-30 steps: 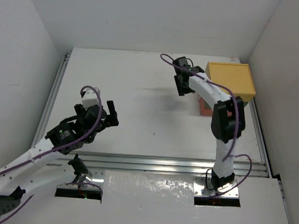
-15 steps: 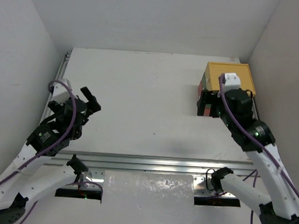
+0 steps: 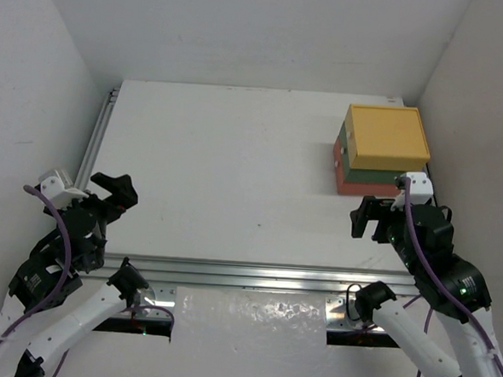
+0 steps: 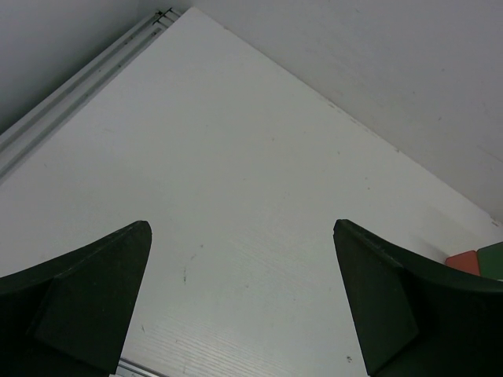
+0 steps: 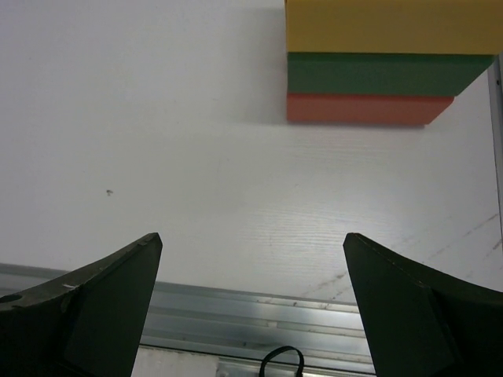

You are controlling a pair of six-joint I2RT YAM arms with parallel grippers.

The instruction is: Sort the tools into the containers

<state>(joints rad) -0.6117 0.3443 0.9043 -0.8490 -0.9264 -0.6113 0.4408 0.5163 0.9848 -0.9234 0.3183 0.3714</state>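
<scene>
Containers (image 3: 382, 154) stand in one stack at the far right corner of the white table (image 3: 228, 153): a yellow box (image 3: 386, 135) on top, a dark green one (image 3: 342, 153) under it and a red-orange one (image 3: 354, 184) at the bottom. Each shows only closed faces, so what lies inside cannot be told. Well to the left of the stack, and nearer the arm bases than it, the left gripper (image 3: 114, 195) hangs with its jaws spread wide and nothing between them. Its wrist view shows only the two dark fingertips (image 4: 94, 290), cut off by the lower edge, and a mere corner of the red and green boxes at the right border. From there across to the stack, the tabletop is matte white with a few faint specks. Just on the near side of the stack, the right gripper (image 3: 371, 220) is likewise fully spread and grasps nothing. Its wrist view faces the stack, whose yellow top is cropped by the upper edge. A silver rail (image 3: 255, 274) runs along the table's near edge, and plain white walls (image 3: 244, 34) enclose the table on three sides.
</scene>
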